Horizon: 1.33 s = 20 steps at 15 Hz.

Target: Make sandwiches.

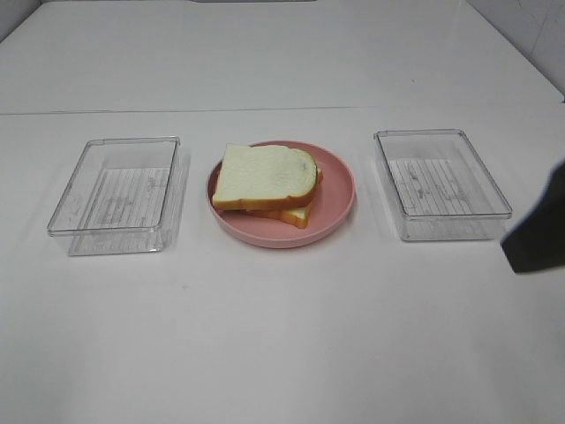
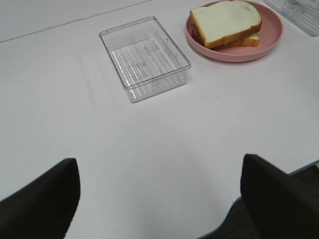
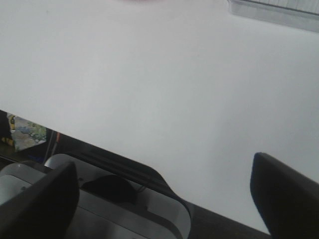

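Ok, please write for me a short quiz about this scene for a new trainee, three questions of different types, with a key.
1. True or false: the sandwich lies on the pink plate.
2. How many clear plastic trays are on the white table? A) one B) two C) three
3. Fill in: the left claw is ____ and holds nothing.

Key: 1 true. 2 B: left tray and right tray. 3 open.
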Tool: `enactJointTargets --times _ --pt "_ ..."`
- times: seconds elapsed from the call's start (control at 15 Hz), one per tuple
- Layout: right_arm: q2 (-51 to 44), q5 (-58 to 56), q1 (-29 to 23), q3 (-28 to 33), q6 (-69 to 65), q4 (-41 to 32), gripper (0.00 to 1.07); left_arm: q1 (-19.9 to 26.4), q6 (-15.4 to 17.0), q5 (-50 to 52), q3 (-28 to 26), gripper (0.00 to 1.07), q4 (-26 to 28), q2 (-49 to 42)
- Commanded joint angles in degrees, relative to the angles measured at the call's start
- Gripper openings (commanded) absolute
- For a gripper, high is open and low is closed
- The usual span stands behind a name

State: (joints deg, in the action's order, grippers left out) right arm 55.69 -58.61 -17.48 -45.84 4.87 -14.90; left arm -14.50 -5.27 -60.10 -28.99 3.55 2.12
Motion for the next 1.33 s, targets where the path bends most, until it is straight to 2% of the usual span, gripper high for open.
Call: enactJointTargets --times 0.07,0.2,0.27,0.33,0.4,0.47,0.67,1.33 --pt "-12.32 -0.17 0.00 8.42 0.40 5.10 0.87 -0.11 0.40 0.52 0.29 0.83 0.17 -0.29" --pt "-23.03 -0.17 0.00 15.18 0.40 4.81 0.87 -0.11 0.40 0.52 0.29 0.83 0.17 -0.29" --pt "-27.67 -1.66 0.00 16.33 0.46 4.87 0.87 -0.11 0.40 0.52 0.29 0.83 0.17 -0.29" --pt "-29.56 -1.83 0.00 16.44 0.74 5.04 0.87 -0.11 0.40 0.52 0.29 0.83 0.17 -0.29" --pt "-37.93 -2.06 0.00 16.56 2.58 5.16 0.87 -0.11 0.40 0.52 0.29 0.83 0.17 -0.29" --pt "-41.60 -2.58 0.00 16.73 4.07 5.04 0.87 -0.11 0.40 0.52 0.29 0.83 0.17 -0.29" --pt "-48.41 -2.69 0.00 16.84 5.21 5.04 0.87 -0.11 0.40 0.52 0.29 0.83 0.17 -0.29" --pt "-50.65 -2.69 0.06 16.84 5.21 4.81 0.87 0.17 0.40 0.52 0.29 0.83 0.11 -0.52"
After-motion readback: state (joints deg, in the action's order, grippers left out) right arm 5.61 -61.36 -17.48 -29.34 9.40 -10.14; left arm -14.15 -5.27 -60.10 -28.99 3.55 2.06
